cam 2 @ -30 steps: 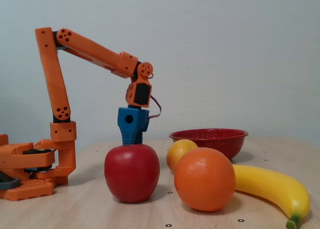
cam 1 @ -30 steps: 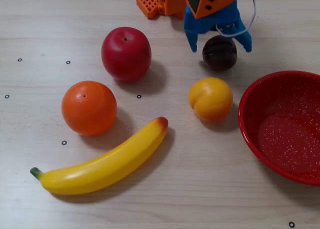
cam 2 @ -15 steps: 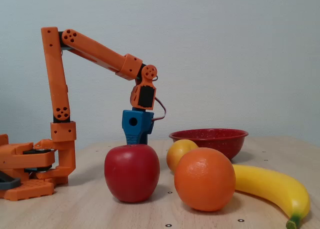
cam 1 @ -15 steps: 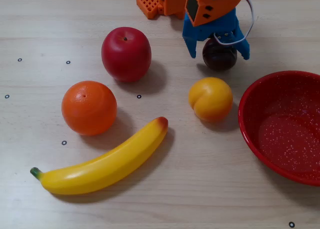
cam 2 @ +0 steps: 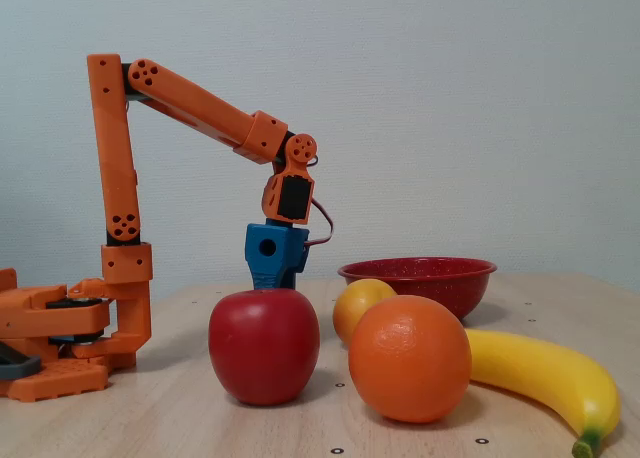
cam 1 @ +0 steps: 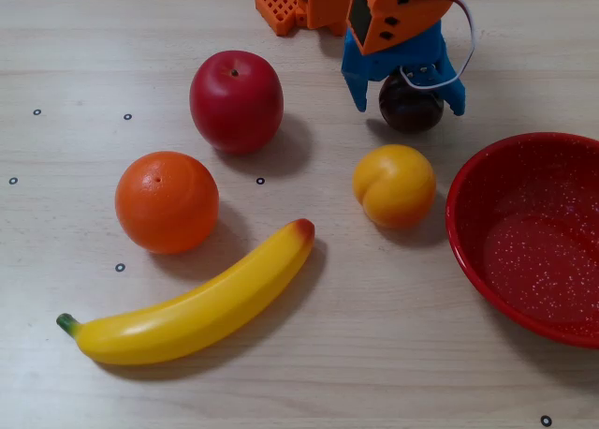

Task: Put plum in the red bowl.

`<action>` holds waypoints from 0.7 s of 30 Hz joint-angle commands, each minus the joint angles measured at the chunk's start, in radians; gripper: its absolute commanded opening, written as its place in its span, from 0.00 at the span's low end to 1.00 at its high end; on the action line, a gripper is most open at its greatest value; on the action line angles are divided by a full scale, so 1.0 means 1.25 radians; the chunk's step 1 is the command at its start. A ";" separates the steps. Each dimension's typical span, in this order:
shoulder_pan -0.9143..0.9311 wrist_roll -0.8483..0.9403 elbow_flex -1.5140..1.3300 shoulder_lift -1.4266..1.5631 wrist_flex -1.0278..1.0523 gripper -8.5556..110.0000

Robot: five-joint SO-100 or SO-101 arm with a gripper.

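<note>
Yellow banana [cam 1: 197,307] lies nearest the lower edge of the overhead view, diagonal on the pale wood surface [cam 1: 374,373]. Behind it, the orange [cam 1: 167,201] and the peach [cam 1: 394,184], well apart from each other. The red bowl [cam 1: 487,251] sits at the right edge of the overhead view, near the peach but not touching it; interior shows only speckled glaze, no fruit in it. Further back: red apple [cam 1: 236,101] on the left side of that view, and the plum [cam 1: 410,103] on the right side, resting on the surface just behind the peach.

My gripper [cam 1: 408,96] is over the plum, blue fingers apart, one on each side of the fruit. Whether the pads touch the skin: cannot tell from above. They are not clamped, as far as the gap shows. In the fixed view the apple [cam 2: 264,344] hides the fingertips and the plum entirely; only the blue gripper body and my orange arm [cam 2: 200,103] show.

Progress, my judgement:
- approach to plum: done, fingers straddle it
- grasp: not yet made
- lift, carry to the bowl, release: all left

Next needs a close on the plum; round and glossy, so it could squirt out if the fingers are off-centre.
</note>
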State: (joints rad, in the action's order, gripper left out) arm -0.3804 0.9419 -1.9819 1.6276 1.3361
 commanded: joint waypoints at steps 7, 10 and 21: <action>-0.020 0.033 0.067 0.034 0.009 0.43; -0.025 0.034 0.069 0.039 0.016 0.43; -0.047 0.029 0.053 0.067 0.025 0.43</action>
State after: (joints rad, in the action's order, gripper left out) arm -0.4157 0.9419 -1.9819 1.6276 1.3392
